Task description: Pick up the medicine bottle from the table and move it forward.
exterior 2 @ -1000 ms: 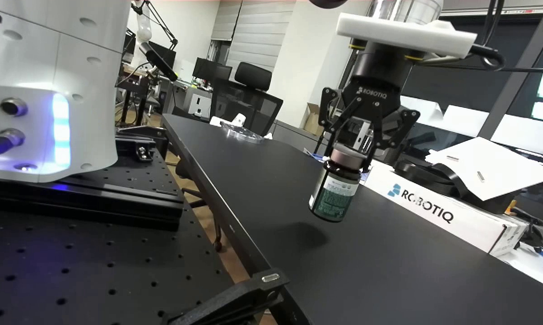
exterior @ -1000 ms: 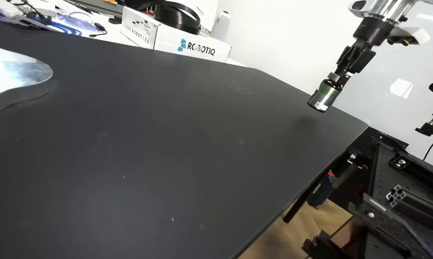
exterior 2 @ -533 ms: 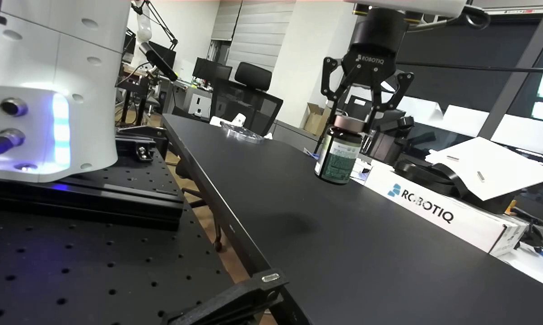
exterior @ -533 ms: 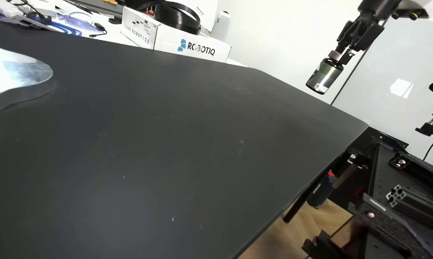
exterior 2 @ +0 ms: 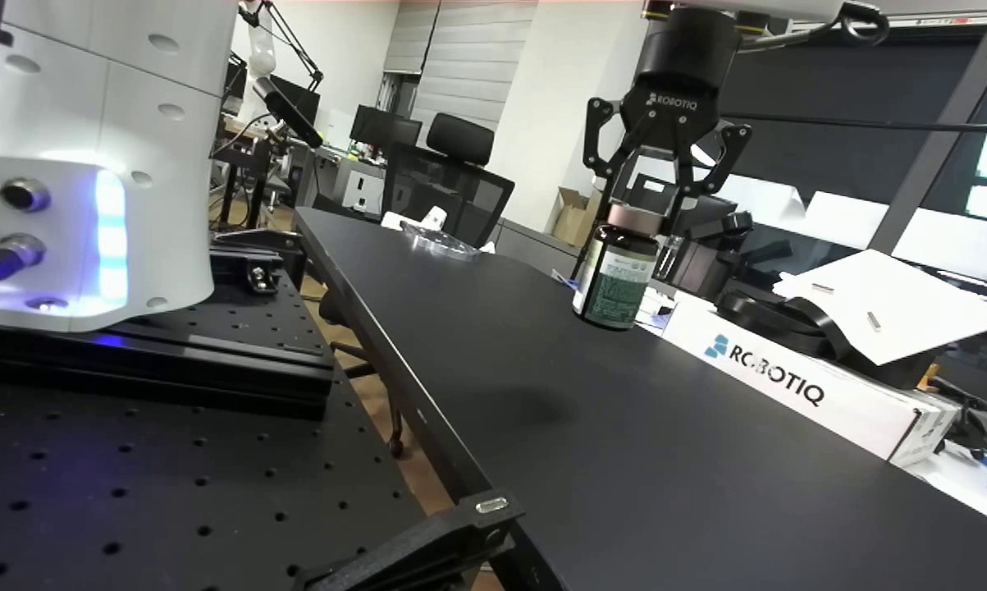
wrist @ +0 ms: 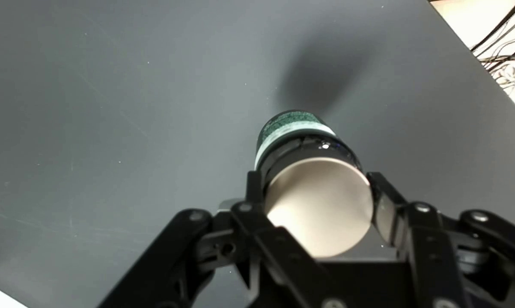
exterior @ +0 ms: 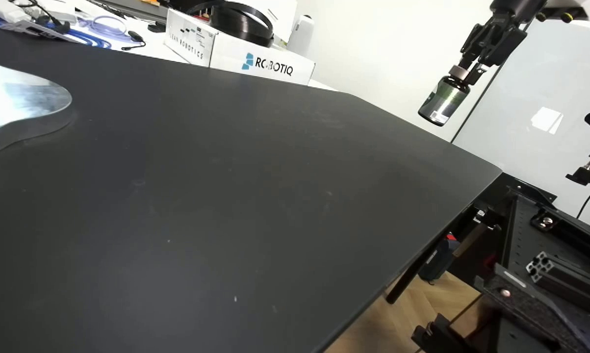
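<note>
Medicine bottle: one, dark, up in the air over the black counter, cap end up, base clear of the surface.
Bottle label: dark green below, paler above; from where I stand its fine print is too small to read.
Cap: one, pinkish beige, with a smooth round top.
Tool: one, black, "ROBOTIQ" in white letters across its body; its two fingers are partly closed, one on either side of the cap, and have hold of the bottle there.
Shadow: one soft dark patch on the counter, apart from the bottle.
White box: one, just beside the counter's edge; "ROBOTIQ" reads plainly beside a blue logo in both exterior views.
Box end: in an exterior view I make out "LEAN ROBOTICS".
Silver sheet: one, glossy, on the counter, cut off by the edge of an exterior view.
Robot base: one, white, with one glowing strip and two round sockets, a black cable in the lower.
Office chair: one, mesh-backed with a headrest, past the counter's far end.
Cardboard box: one, brown.
</note>
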### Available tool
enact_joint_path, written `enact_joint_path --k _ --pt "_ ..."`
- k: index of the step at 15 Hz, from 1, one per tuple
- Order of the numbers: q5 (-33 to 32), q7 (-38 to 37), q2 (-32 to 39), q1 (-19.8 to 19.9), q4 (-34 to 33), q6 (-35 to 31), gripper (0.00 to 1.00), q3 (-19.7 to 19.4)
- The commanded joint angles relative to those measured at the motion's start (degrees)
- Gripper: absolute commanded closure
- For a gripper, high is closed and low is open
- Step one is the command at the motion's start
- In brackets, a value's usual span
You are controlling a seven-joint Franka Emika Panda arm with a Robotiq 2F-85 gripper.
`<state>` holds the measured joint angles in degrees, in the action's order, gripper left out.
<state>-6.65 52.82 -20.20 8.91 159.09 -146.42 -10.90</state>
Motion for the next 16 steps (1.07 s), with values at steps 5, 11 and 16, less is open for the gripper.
enact_joint_path --k 5,11,16 --pt "0.99 -1.65 6.38 -2.44 -5.71 -1.02 0.64 -0.73" --pt "5.94 -2.51 21.97 -4.89 -23.24 2.37 0.64 1.17" --pt "5.0 -6.02 35.85 -4.11 -39.93 7.73 0.64 5.03"
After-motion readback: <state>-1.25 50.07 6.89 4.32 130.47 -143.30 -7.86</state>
